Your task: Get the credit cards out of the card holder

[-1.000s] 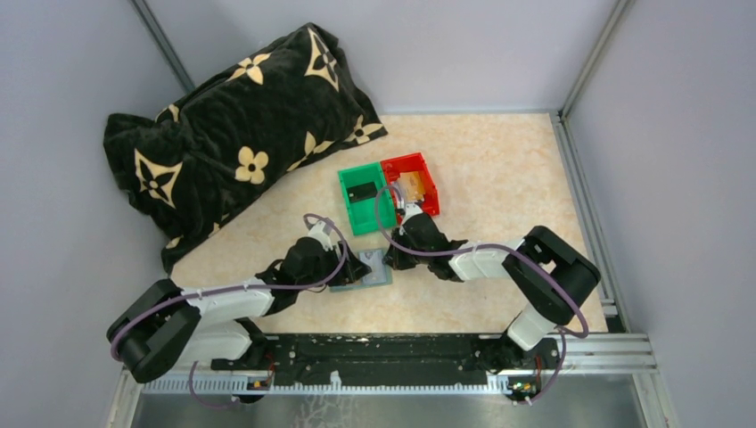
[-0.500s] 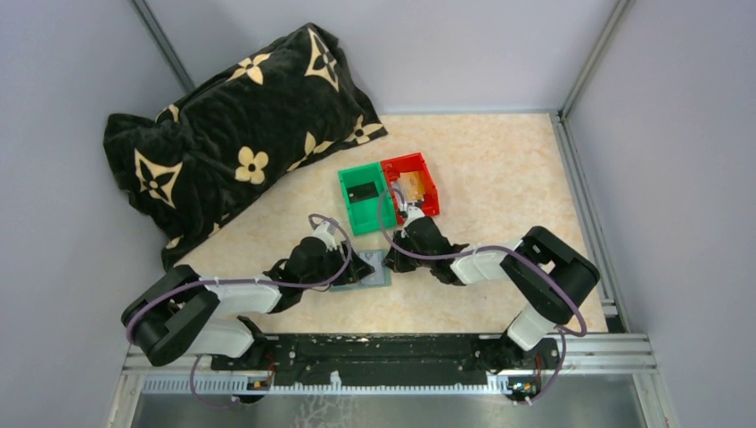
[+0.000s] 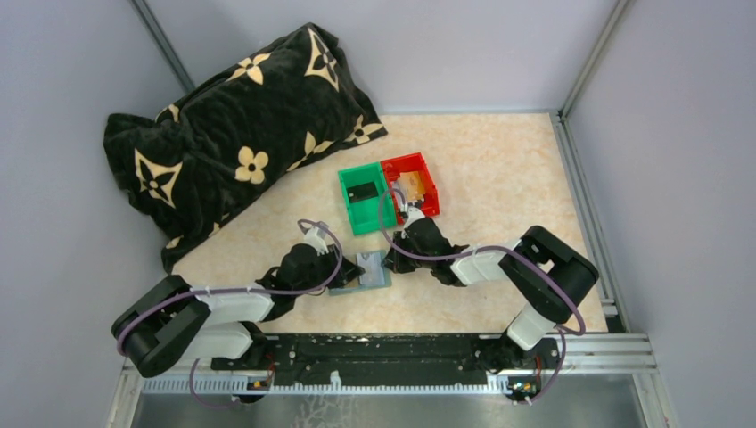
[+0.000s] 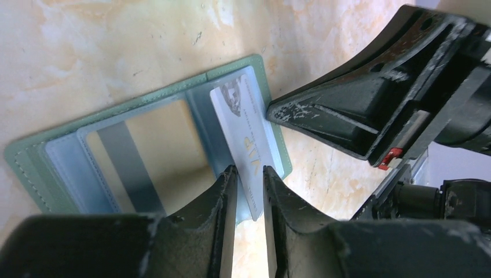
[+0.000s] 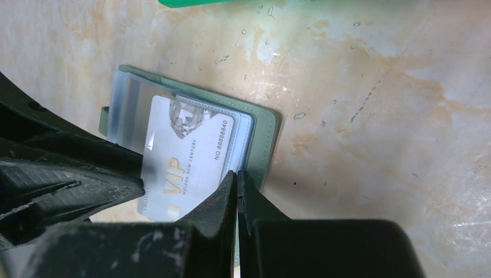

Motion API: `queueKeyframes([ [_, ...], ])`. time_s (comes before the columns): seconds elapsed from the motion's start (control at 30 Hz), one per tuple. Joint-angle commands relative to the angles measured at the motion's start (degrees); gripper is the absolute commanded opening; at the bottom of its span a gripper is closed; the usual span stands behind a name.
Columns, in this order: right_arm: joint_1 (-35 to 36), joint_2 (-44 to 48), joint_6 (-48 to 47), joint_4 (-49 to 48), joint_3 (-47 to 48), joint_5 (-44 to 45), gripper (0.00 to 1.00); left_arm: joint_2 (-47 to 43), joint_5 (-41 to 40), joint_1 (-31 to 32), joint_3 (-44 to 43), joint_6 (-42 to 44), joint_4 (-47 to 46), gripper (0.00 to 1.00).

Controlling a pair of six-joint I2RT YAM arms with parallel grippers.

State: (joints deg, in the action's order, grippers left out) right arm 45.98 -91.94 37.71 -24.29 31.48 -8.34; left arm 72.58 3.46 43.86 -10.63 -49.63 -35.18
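Note:
The sage grey-green card holder lies open on the table between both grippers; it also shows in the left wrist view and the right wrist view. A silver-white VIP credit card sticks halfway out of its clear sleeve, as the right wrist view shows too. My left gripper is closing on the card's free end. My right gripper is shut, its tips pressing on the holder's far edge. A gold card lies in the red bin.
A green bin and a red bin stand side by side just behind the grippers. A large black flowered pillow fills the back left. Grey walls enclose the table.
My left gripper has partly closed around the silver card's free end. The right gripper stays on the holder's edge.

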Motion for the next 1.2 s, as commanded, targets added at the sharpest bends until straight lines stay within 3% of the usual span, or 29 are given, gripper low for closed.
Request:
queueKeyframes([
  [0.0, 0.95, -1.02, 0.15, -1.21, -0.52, -0.89, 0.0, -2.45, -1.53, -0.68, 0.16, 0.06, -2.38, 0.3],
  [0.3, 1.71, -1.71, 0.34, -1.64, -0.52, -0.78, 0.0, 2.63, 1.29, -0.79, -0.32, -1.16, -7.2, 0.4],
  [0.67, 2.13, -2.26, 0.89, -2.82, -1.41, -0.83, 0.0, 6.92, 3.59, -0.79, 0.52, -4.02, -18.41, 0.32],
  [1.17, 2.43, -3.9, 1.33, -3.59, -1.89, -0.76, 0.0, 16.62, 8.43, -0.78, -0.55, -5.43, -25.38, 0.36],
])
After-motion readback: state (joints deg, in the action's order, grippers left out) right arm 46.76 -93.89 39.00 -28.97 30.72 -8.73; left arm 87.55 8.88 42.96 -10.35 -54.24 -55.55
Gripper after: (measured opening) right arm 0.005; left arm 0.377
